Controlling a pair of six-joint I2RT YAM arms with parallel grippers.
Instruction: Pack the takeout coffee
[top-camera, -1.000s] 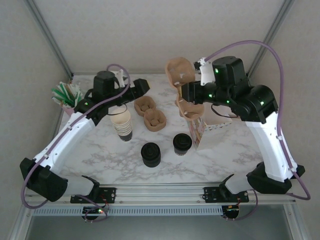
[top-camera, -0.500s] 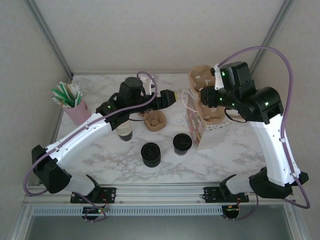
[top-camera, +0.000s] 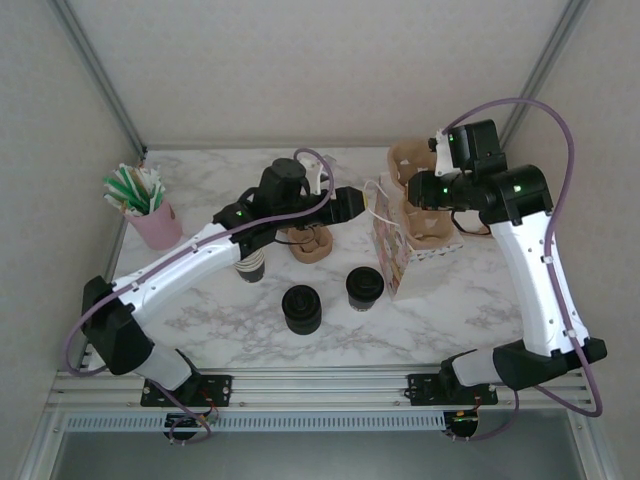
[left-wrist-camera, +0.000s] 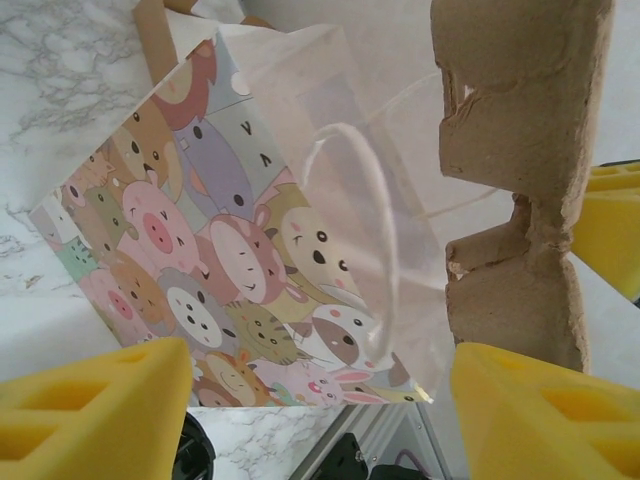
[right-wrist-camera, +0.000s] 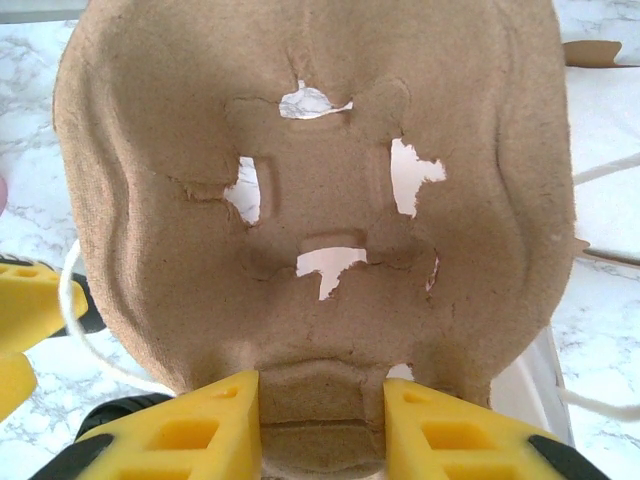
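The takeout coffee (top-camera: 365, 287), a small dark cup with a black lid, stands on the marble table just left of the cartoon-animal paper bag (top-camera: 396, 258). My left gripper (top-camera: 352, 203) is open at the bag's left side, close to its white string handle (left-wrist-camera: 372, 250); the printed bag wall (left-wrist-camera: 190, 230) lies beyond the yellow fingertips (left-wrist-camera: 95, 410). My right gripper (top-camera: 425, 190) is shut on a brown pulp cup carrier (right-wrist-camera: 320, 170), holding it upright over the bag's mouth. The same carrier (left-wrist-camera: 520, 170) shows at the right of the left wrist view.
A stack of black lids (top-camera: 302, 308) sits left of the coffee. Lidless cream cups (top-camera: 250, 264) stand partly under the left arm. More pulp carriers (top-camera: 308, 242) lie behind. A pink cup of green straws (top-camera: 143, 205) stands at the far left.
The left arm swung right, from over the cream cups to the bag's handle. The right arm carried the pulp carrier right and down, to above the bag.
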